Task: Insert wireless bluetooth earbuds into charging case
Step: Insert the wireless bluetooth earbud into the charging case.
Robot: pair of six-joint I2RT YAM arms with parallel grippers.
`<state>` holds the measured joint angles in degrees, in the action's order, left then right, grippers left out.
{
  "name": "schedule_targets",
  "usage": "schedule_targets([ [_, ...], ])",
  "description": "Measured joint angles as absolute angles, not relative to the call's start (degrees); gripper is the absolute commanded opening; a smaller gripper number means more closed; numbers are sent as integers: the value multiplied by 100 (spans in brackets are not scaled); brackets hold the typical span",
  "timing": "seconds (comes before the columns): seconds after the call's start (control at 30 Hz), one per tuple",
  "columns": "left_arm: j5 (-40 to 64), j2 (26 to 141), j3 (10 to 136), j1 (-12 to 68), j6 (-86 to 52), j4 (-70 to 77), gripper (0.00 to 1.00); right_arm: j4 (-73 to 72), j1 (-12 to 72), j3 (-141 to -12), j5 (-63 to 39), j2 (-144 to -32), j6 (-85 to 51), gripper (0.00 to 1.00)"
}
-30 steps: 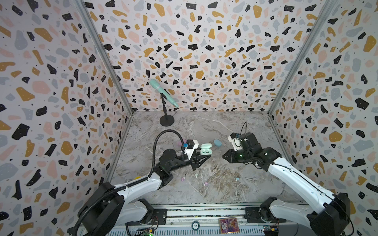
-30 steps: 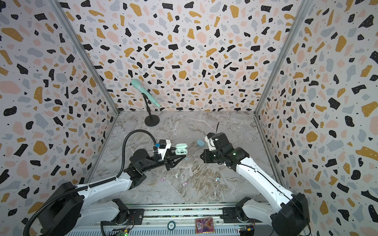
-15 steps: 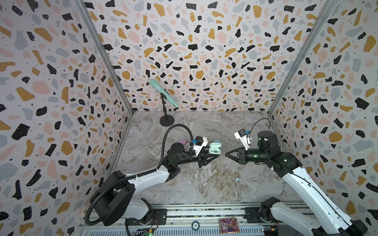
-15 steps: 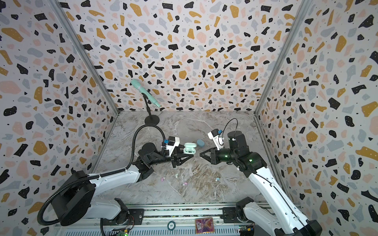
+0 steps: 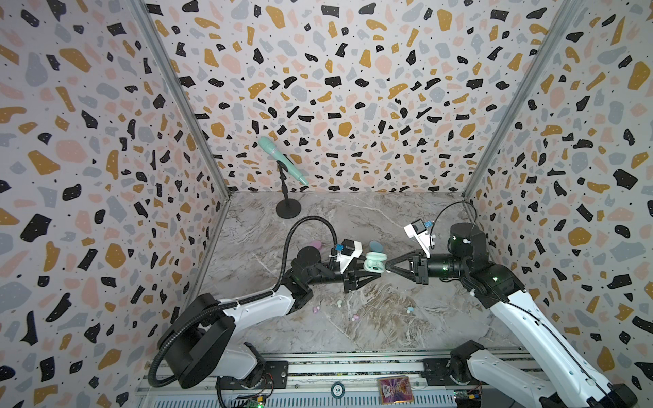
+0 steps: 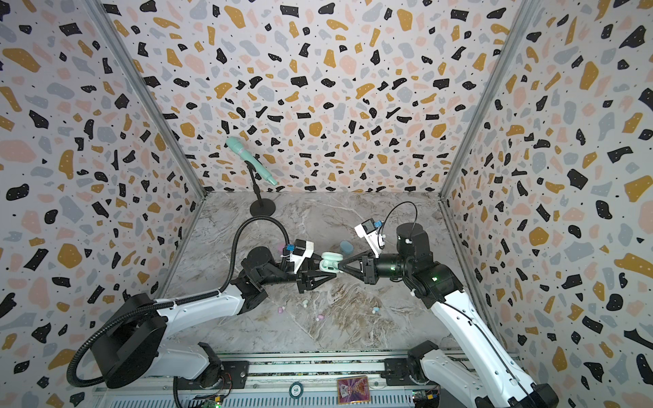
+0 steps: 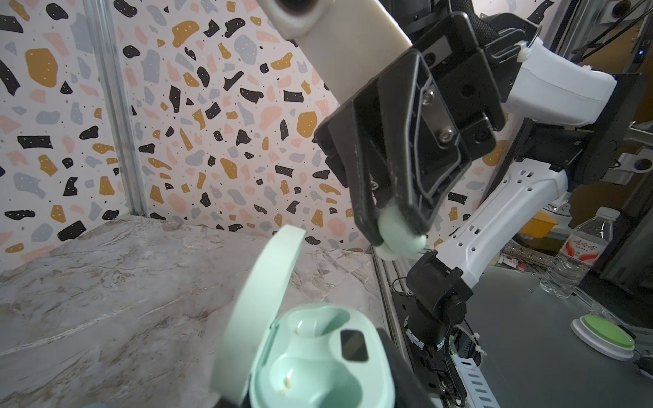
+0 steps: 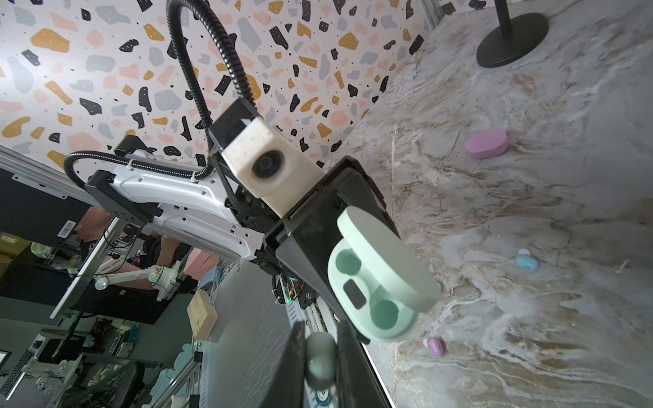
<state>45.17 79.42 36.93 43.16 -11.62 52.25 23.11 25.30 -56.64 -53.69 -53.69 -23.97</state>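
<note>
Left wrist view shows my right hand (image 7: 396,224) pinched narrow on a mint earbud (image 7: 403,241), held near the mouth of the mint charging case (image 7: 311,356) and apart from it. I see the case's lid (image 7: 261,296) standing open and both of its wells empty. In both top views my left hand (image 5: 365,273) clamps that case from the side and holds it up off the table (image 5: 388,219), its open side facing the right hand's tips. Four loose earbuds (image 5: 315,309) lie scattered on the table nearer the arm bases than the case: two pink, one whitish, one pale blue. A blue case (image 5: 374,244) sits just behind the mint case, and a pink case (image 8: 487,143) lies farther off toward the left arm's side.
</note>
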Motion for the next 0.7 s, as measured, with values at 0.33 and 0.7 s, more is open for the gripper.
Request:
schedule_targets([
  [0.33, 4600, 7830, 3693, 4368, -1111, 5144, 32, 2040, 2753, -5662, -5422, -5623, -2447, 4],
  [0.7, 4604, 7627, 3693, 4412, -1068, 5059, 32, 1881, 2805, -5638, -5441, -5697, -2482, 4],
])
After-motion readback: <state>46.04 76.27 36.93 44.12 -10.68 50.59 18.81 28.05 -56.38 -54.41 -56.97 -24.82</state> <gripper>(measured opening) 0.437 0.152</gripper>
